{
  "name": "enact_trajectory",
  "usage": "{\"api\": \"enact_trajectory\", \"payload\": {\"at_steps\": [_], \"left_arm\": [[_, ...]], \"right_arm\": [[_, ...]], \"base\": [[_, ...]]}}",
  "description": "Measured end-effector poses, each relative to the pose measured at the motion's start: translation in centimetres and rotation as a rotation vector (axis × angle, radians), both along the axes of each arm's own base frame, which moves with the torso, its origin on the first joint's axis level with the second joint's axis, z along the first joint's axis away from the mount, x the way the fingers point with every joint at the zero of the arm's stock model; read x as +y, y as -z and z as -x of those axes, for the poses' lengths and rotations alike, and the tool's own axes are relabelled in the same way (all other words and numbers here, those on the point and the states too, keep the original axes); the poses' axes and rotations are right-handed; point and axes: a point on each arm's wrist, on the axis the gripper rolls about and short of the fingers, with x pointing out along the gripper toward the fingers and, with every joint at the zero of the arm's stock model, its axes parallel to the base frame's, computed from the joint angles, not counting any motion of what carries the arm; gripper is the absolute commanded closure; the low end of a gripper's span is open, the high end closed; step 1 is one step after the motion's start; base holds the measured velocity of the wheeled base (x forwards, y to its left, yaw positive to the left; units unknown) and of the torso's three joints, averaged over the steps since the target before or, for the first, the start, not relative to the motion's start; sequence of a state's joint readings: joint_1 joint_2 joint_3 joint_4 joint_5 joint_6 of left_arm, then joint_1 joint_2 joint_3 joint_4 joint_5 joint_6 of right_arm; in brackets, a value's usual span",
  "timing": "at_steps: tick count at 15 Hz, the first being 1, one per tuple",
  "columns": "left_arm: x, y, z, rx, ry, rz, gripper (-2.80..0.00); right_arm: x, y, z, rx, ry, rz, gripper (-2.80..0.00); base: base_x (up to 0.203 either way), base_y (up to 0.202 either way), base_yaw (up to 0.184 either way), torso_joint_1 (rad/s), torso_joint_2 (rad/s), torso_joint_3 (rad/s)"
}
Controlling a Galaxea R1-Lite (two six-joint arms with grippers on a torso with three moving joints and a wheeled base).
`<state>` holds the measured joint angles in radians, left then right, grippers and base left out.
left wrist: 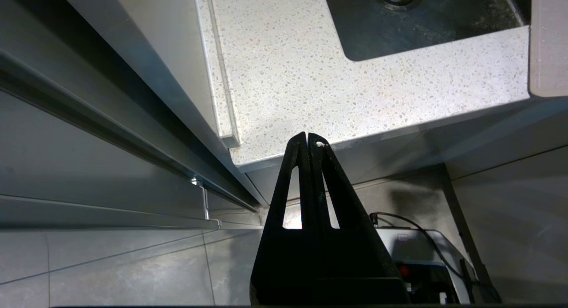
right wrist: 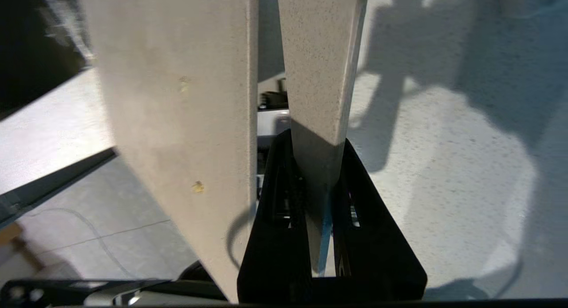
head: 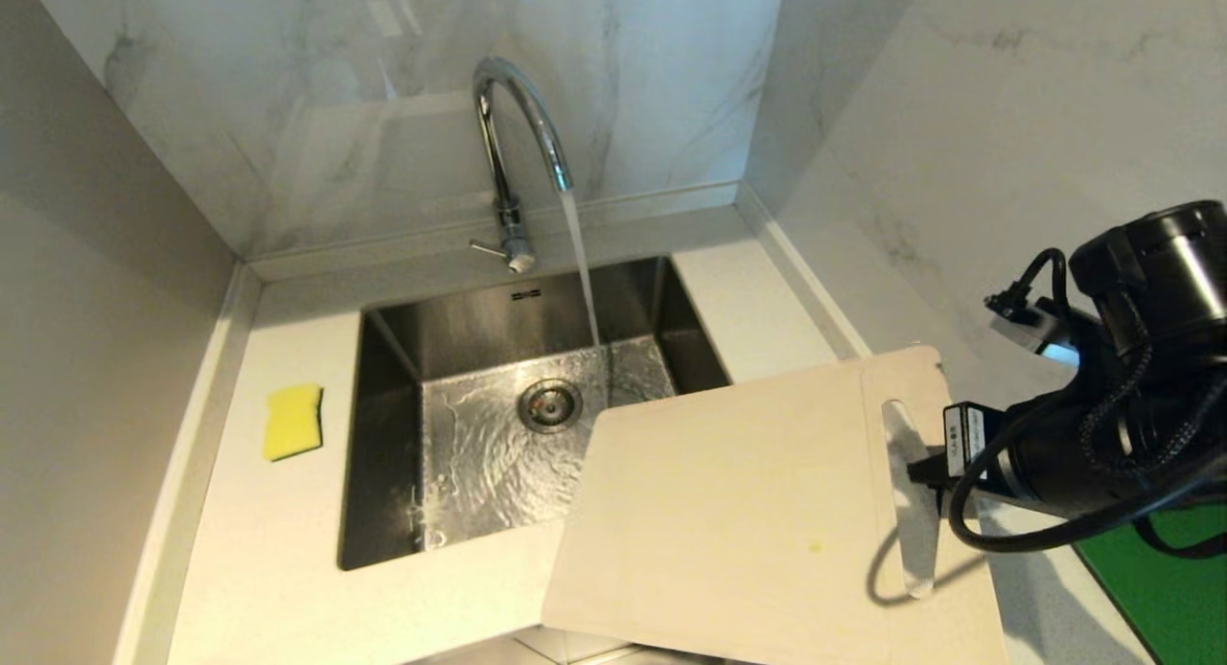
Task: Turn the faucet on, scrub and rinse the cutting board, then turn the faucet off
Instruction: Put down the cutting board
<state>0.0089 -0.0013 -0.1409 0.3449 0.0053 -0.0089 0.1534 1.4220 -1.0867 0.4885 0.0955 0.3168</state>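
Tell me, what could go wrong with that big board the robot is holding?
The right gripper pinches the board only by the thin strip beside its handle slot, so the board might twist or slip out. Water is running from the faucet into the sink, so swinging the board under the stream could splash the counter. The sponge lies across the sink, far from this arm.

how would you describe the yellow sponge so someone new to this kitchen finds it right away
Start at the steel sink under the running faucet. On the pale speckled counter to the sink's left, apart from its rim, lies the sponge. It is small, flat and bright yellow, the only thing on that side, unlike the large cream cutting board held over the sink's right corner.
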Motion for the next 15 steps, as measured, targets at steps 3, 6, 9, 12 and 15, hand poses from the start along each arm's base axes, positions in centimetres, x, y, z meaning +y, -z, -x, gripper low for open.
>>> {"api": "enact_trajectory", "payload": {"at_steps": [3,6,9,12,15], "left_arm": [[0.0,0.0,0.0,0.000,0.000,0.000,0.00],[0.0,0.0,0.0,0.000,0.000,0.000,0.00],[0.0,0.0,0.0,0.000,0.000,0.000,0.00],[0.0,0.0,0.0,-0.001,0.000,0.000,0.00],[0.0,0.0,0.0,0.000,0.000,0.000,0.00]], "right_arm": [[-0.1,1.5,-0.6,0.036,0.038,0.037,0.00],[0.0,2.6,-1.7,0.016,0.068,0.029,0.00],[0.2,3.5,-3.3,-0.002,0.113,0.016,0.00],[0.3,4.3,-3.6,0.026,0.115,0.018,0.00],[0.3,5.4,-3.5,0.033,0.114,0.021,0.00]], "base": [[0.000,0.000,0.000,0.000,0.00,0.000],[0.000,0.000,0.000,0.000,0.00,0.000],[0.000,0.000,0.000,0.000,0.00,0.000],[0.000,0.000,0.000,0.000,0.00,0.000],[0.000,0.000,0.000,0.000,0.00,0.000]]}}
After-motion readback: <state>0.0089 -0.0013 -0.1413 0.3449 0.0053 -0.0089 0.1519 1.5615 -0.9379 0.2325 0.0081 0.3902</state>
